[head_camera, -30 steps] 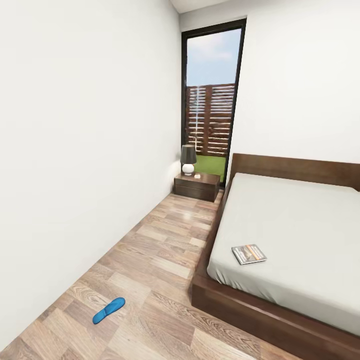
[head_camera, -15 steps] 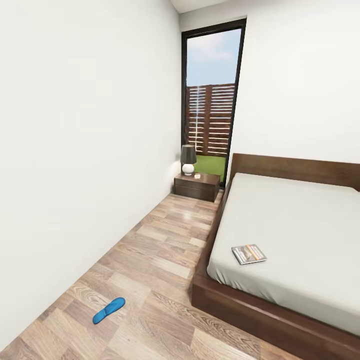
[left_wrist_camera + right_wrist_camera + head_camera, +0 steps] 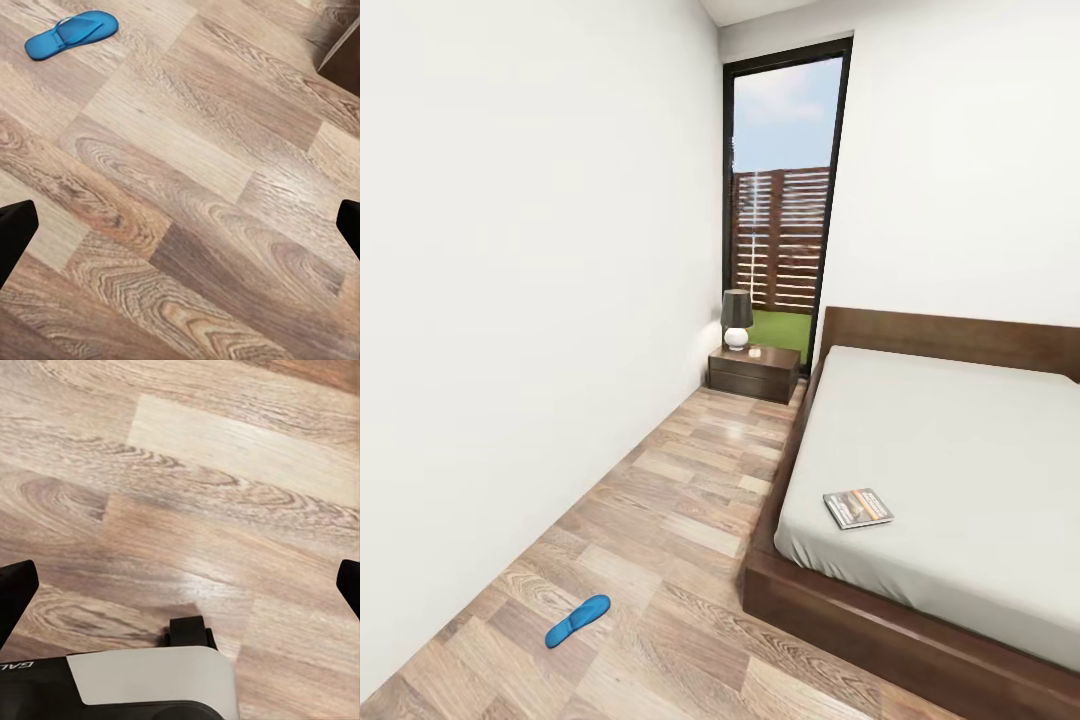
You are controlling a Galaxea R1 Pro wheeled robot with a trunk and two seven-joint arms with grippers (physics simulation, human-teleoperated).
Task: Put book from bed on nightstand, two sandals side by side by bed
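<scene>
Nothing moved since earlier, book (image 3: 858, 508) on bed (image 3: 960, 450) (sandal (image 3: 578, 620) floored)

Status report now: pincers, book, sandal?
Both pincers open, empty, above bare floor. Book lies on bed. One sandal on floor near wall. Nothing blocks nightstand.

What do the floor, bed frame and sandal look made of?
Floor: wood-look planks, grain visible, slight sheen, so possibly laminate. Bed frame: dark brown wood with a smooth, matte look; grain is hard to make out. Sandal: uniform bright blue, thin strap, likely rubber or foam; the render leaves it open.
</scene>
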